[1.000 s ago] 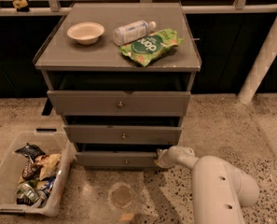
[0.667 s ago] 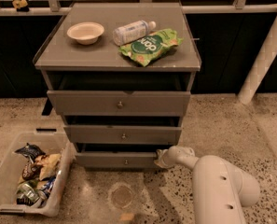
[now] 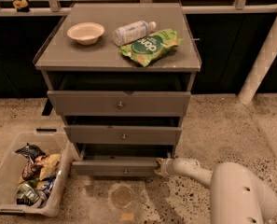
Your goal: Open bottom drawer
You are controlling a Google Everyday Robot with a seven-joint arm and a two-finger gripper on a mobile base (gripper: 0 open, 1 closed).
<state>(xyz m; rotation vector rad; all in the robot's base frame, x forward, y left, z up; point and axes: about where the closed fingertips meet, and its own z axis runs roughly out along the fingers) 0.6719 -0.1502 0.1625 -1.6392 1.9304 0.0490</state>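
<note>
The bottom drawer (image 3: 114, 167) is the narrowest grey front of three, low in the grey cabinet, with a small round metal knob (image 3: 125, 171) at its centre. It stands slightly out from the cabinet, with a dark gap above it. My gripper (image 3: 161, 166) is at the right end of this drawer front, touching or just beside its edge. My white arm (image 3: 231, 195) reaches in from the lower right.
The middle drawer (image 3: 123, 135) and top drawer (image 3: 119, 103) sit above. On the cabinet top are a bowl (image 3: 85, 32), a bottle lying down (image 3: 133, 31) and a green chip bag (image 3: 149, 45). A bin of trash (image 3: 28, 177) stands at lower left. A white post (image 3: 264, 55) stands at right.
</note>
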